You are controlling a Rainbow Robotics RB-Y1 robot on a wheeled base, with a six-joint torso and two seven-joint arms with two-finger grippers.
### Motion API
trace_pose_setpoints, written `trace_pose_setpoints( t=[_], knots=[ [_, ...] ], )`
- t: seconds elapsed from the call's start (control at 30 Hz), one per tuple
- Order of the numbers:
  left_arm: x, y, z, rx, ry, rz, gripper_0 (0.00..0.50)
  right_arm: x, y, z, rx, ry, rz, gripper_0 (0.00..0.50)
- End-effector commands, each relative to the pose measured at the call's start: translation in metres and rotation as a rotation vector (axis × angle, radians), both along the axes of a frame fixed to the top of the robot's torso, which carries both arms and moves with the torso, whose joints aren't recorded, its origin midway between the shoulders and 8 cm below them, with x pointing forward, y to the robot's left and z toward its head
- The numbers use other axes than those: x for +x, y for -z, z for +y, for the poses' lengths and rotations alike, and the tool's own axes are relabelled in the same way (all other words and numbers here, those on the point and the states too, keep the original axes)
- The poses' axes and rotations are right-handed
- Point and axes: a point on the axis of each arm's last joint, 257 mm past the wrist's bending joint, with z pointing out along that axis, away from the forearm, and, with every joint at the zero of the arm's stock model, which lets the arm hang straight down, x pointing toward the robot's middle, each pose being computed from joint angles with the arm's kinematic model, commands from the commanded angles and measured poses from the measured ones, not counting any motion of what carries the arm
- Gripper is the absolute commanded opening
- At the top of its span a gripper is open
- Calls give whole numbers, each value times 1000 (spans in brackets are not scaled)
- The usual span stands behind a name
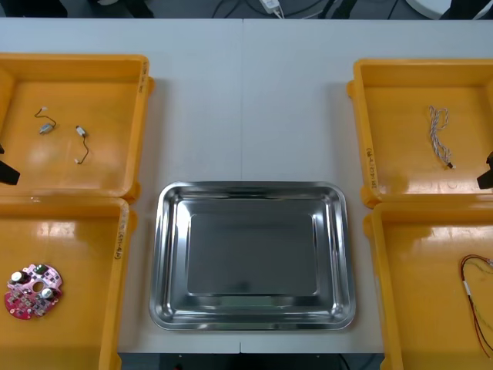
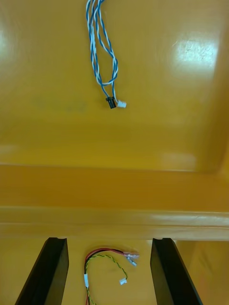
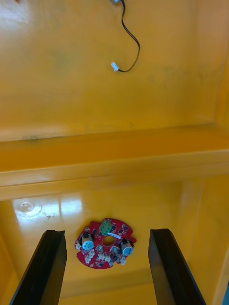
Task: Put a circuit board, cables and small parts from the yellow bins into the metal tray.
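I am holding my left gripper (image 3: pixel 108 233) open toward the board (image 3: pixel 106 244) and my right gripper (image 2: pixel 110 240) open toward a cable (image 2: pixel 86 280), while the tray (image 1: pixel 173 254) is waiting bare.

Light table (image 1: pixel 246 92), white plug (image 1: pixel 271 6) beyond far edge

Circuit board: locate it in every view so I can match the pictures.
Front view: the circuit board lies in the near left yellow bin.
Left wrist view: on that bin's floor, between the open left gripper's fingers.
Right wrist view: faces the red, black and yellow-green cable instead.
Shared landmark: the wall between the two left bins.
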Motion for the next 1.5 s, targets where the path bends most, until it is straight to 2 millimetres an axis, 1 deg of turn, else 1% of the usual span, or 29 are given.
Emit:
trace_pose_setpoints(
  t=[0.03, 0.23, 0.4, 0.6, 0.83, 1.07, 1.13, 1.33, 1.5],
  knots=[
    [-20, 6, 7, 107, 151, 21, 500, -12, 13, 2, -38, -67, 0, 500],
    [-31, 16, 1, 121, 194, 27, 500, -24, 27, 8, 1, -64, 8, 500],
    [-38, 24, -2, 141, 236, 33, 500, -32, 35, 7, -9, -68, 4, 500],
    [-46, 36, 2, 173, 299, 57, 500, -46, 44, 6, -30, -74, 15, 500],
    [-46, 49, -6, 189, 336, 65, 500, -64, 60, 2, -30, -66, 27, 500],
    [-50, 65, -8, 213, 372, 89, 500, -78, 82, 10, 3, -54, 47, 500],
    [-53, 72, -5, 223, 376, 98, 500, -80, 87, 12, 4, -47, 39, 500],
    [-57, 83, -6, 247, 401, 107, 500, -85, 100, 18, 27, -35, 22, 500],
    [-56, 93, -11, 252, 416, 101, 500, -86, 107, 19, 39, -38, -5, 500]
  ],
)
